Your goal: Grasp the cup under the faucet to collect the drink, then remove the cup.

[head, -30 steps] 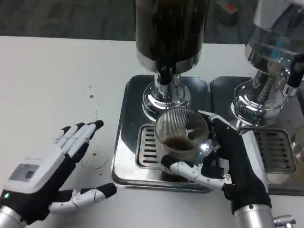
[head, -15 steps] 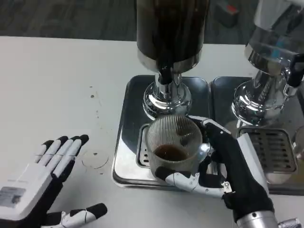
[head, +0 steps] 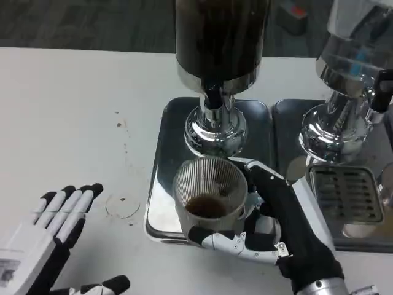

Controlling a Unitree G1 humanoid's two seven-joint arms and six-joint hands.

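Cup and right hand have drawn back from the faucet toward the tray's near edge, while the left hand has slid lower and away.

Now the ribbed clear cup (head: 210,198) sits above the front of the steel drip tray (head: 161,184), clear of the faucet (head: 212,97) on the dark dispenser (head: 221,37), with a little dark drink in its bottom. Wrapped round its right side and base, the right hand (head: 270,227) grips it, fingers (head: 230,241) curling behind it. Spread and holding nothing, the left hand (head: 43,246) hovers above the white table (head: 73,104). Judging by its look, the cup is light, stiff and ribbed, probably slippery when wet; a mid-wall hold kept upright should stop spills.
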